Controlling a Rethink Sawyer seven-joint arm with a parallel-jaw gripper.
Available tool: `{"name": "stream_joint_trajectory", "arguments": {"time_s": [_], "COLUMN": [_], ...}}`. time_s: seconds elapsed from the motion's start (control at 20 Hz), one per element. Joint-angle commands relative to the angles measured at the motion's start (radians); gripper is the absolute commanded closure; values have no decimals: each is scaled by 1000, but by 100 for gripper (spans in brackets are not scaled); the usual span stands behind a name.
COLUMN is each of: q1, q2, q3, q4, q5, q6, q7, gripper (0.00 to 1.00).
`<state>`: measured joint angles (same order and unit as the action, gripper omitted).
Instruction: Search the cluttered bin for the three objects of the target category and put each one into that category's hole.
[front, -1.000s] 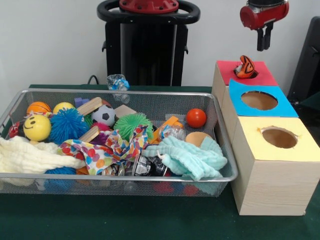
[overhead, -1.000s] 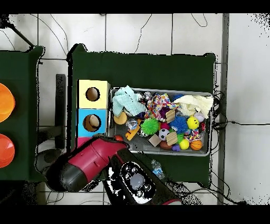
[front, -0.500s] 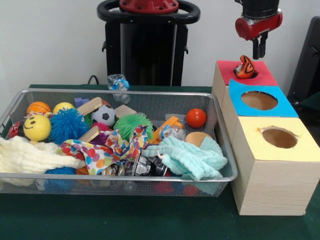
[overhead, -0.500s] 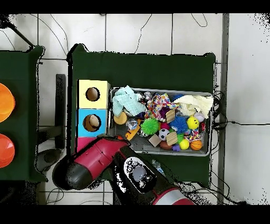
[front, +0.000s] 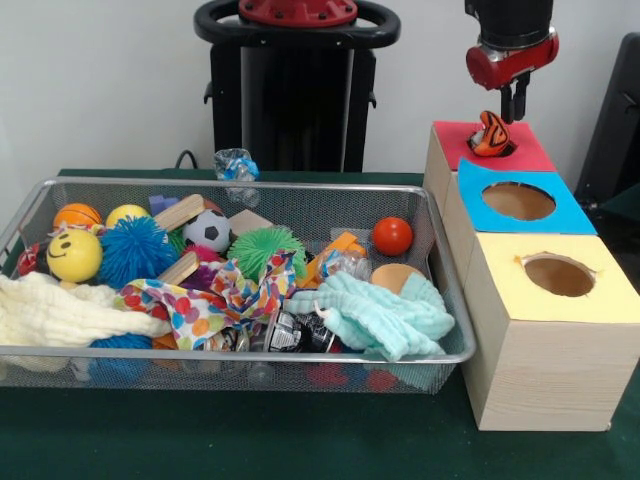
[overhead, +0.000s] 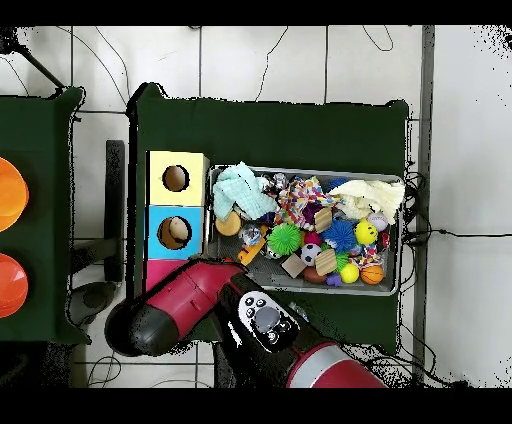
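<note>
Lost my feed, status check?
Gripper empty above red box, fingers look closed. Orange striped toy sits on red box's hole, not dropped through. Nothing obstructing.

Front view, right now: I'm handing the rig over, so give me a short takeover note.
Gripper: above the red-topped box, holding nothing; jaws together, shut.
An orange, black-striped item sits on the red box's top, over where its hole should be, not dropped through.
Blue and yellow holes are open.
Bin is full of balls, cloths, blocks.
Left: seat that item, then find the rest.
</note>
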<state>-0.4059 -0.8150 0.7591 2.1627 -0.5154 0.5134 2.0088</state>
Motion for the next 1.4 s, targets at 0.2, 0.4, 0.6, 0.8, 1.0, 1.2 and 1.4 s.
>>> {"name": "stream_joint_trajectory", "arguments": {"time_s": [0.2, 0.4, 0.6, 0.8, 1.0, 1.2, 1.4], "q1": [-40, -37, -16, 24, 55, 44, 23], "q2": [48, 43, 39, 72, 117, 144, 154], "q3": [-36, -40, -63, -115, -164, -163, -152], "q4": [-87, -86, -91, -115, -141, -147, -136], "q5": [-61, -66, -90, -141, -181, -165, -92], "q6": [-37, -42, -64, -123, -185, -185, -111], "q7": [-33, -27, -8, 32, 55, 38, 37], "gripper": [100, 100, 100, 100, 100, 100, 100]}}
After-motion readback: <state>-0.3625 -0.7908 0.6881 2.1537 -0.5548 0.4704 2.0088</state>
